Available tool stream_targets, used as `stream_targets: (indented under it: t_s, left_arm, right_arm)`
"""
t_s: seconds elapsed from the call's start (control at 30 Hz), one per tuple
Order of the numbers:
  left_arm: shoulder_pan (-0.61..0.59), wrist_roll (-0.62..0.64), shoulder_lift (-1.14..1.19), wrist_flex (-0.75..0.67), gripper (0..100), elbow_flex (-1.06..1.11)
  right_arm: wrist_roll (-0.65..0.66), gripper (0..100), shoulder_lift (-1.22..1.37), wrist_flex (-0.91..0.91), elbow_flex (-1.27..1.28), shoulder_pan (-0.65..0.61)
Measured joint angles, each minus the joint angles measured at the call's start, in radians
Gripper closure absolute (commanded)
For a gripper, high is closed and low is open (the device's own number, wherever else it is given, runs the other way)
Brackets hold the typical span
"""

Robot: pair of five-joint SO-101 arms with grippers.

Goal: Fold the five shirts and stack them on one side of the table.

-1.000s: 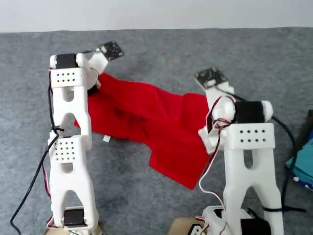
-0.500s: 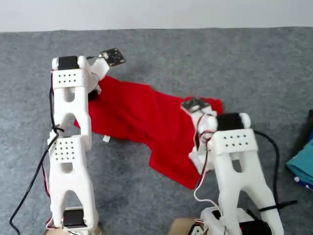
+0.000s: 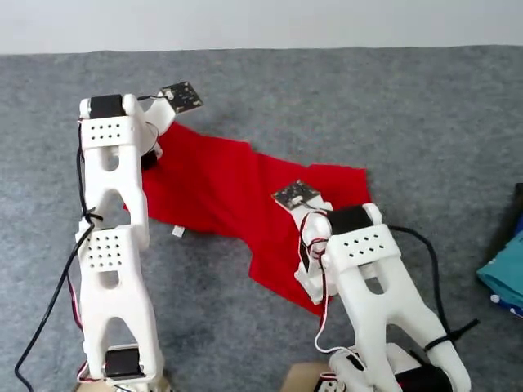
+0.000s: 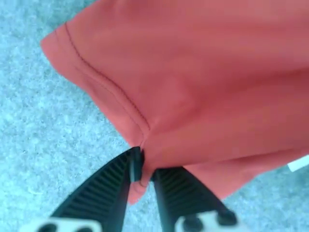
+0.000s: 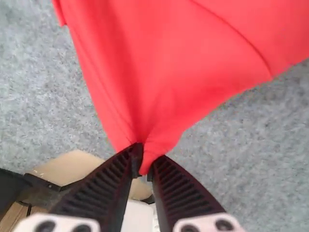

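On the grey bench (image 3: 425,122) the red shirt (image 3: 229,188) lies rumpled, running from far left to near right. L claw (image 4: 141,175) is clamped tight on the shirt's hem at its far-left end. R claw (image 5: 143,163) is closed on a bunched fold at the near-right end.

Red shirt (image 3: 237,192), grey table (image 3: 409,122)
The shirt is plain, the table speckled; arms (image 3: 110,245) white, fingers (image 4: 108,186) black and ribbed.

Right claw (image 5: 142,162) — gripping red shirt (image 3: 221,184) — swung leftward.
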Motion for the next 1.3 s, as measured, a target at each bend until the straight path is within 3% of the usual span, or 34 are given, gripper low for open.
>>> stream_targets:
  t_s: [0.07, 0.23, 0.33, 0.8, 1.13, 1.3]
  left_arm:
    - [-0.006, -0.002, 0.000, 0.000, 92, 0.000]
    - [-0.014, -0.032, 0.000, 0.000, 92, 0.000]
    - [-0.015, -0.038, 0.000, -0.002, 92, 0.000]
    - [-0.075, -0.160, -0.072, -0.002, 93, 0.028]
    - [-0.095, -0.276, -0.302, -0.005, 92, 0.414]
    - [-0.101, -0.305, -0.344, -0.005, 86, 0.522]
  right_arm:
    - [0.000, 97.0, 0.000, -0.018, 0.002, 0.000]
    - [-0.002, 76.3, 0.000, -0.018, 0.006, 0.002]
    - [-0.003, 69.8, 0.000, 0.009, 0.008, 0.002]
    - [-0.015, 69.8, -0.002, 0.101, -0.130, 0.002]
    - [-0.015, 69.9, -0.002, 0.014, -0.181, 0.002]
    - [-0.015, 69.9, -0.002, 0.002, -0.181, 0.002]
